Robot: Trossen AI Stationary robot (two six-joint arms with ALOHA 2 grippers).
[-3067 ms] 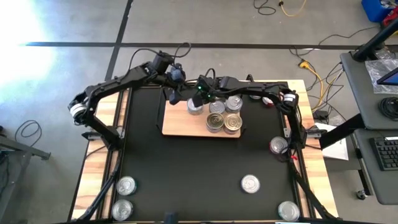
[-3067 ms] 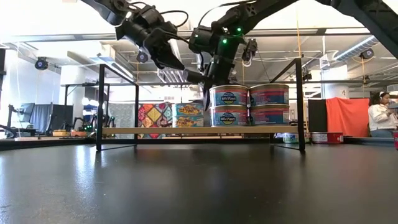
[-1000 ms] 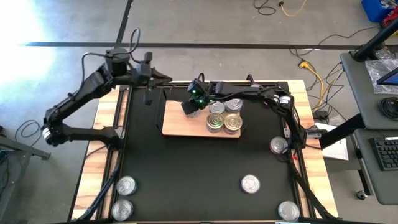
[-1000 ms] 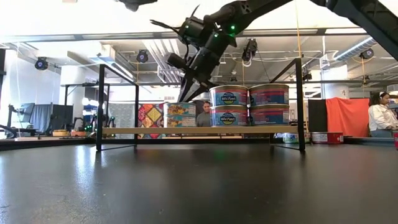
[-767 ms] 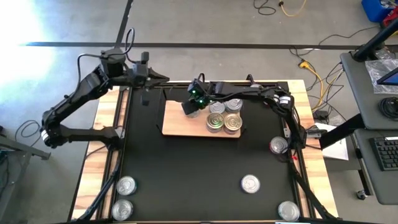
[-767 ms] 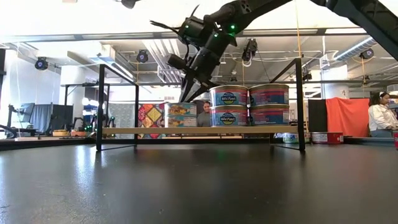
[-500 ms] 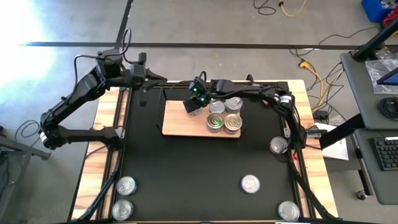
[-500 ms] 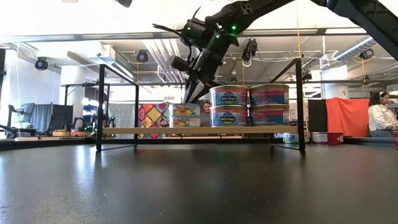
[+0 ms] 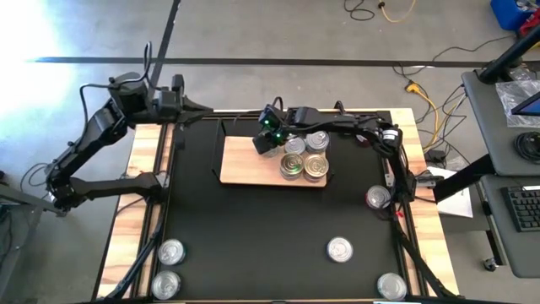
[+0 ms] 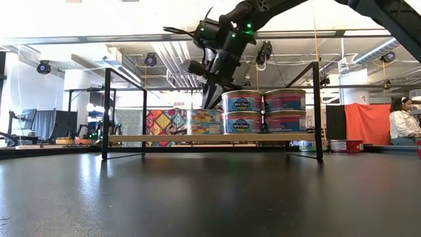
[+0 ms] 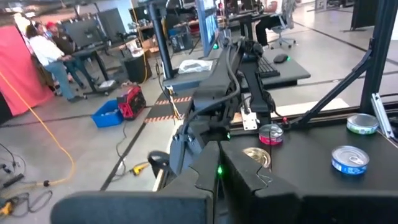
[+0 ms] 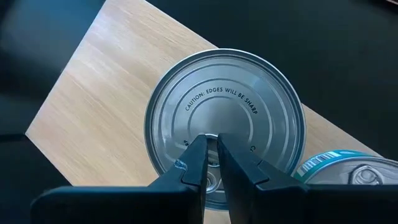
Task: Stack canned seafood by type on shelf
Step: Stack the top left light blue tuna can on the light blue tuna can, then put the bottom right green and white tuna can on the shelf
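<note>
The shelf [image 9: 245, 169] is a light-wood board with black frame ends, standing at the far middle of the black mat. On it stand two stacks of blue-labelled tins [image 10: 241, 112] and reddish tins [image 10: 284, 112]. A stack of two yellow-labelled tins [image 10: 204, 122] stands to their left. My right gripper [image 12: 212, 140] is shut, pointing down over that stack's silver top [image 12: 227, 93]. My left gripper [image 9: 196, 105] hovers shut above the table's far left corner, touching nothing. Loose tins [image 9: 339, 248] lie on the mat. My right gripper comes from above, pointing down, with its shut fingertips [image 12: 200, 149] on the middle of the top yellow tin's lid [image 12: 217, 118]. In the low view the tips [image 10: 210, 104] reach down to that lid. The stack stands upright on the shelf board.
Two tins [image 9: 171, 251] sit at the mat's near left corner, one [image 9: 391, 285] at the near right and a reddish one [image 9: 377, 197] by the right edge. The shelf's black posts [image 10: 106, 112] rise at its ends. People stand beyond the table [image 10: 401, 122].
My left arm has drawn back from the shelf toward the table's far left corner. My right gripper has moved a little toward the table's right, and the yellow stack under it has slid along the board, closer to the blue-labelled tins.
</note>
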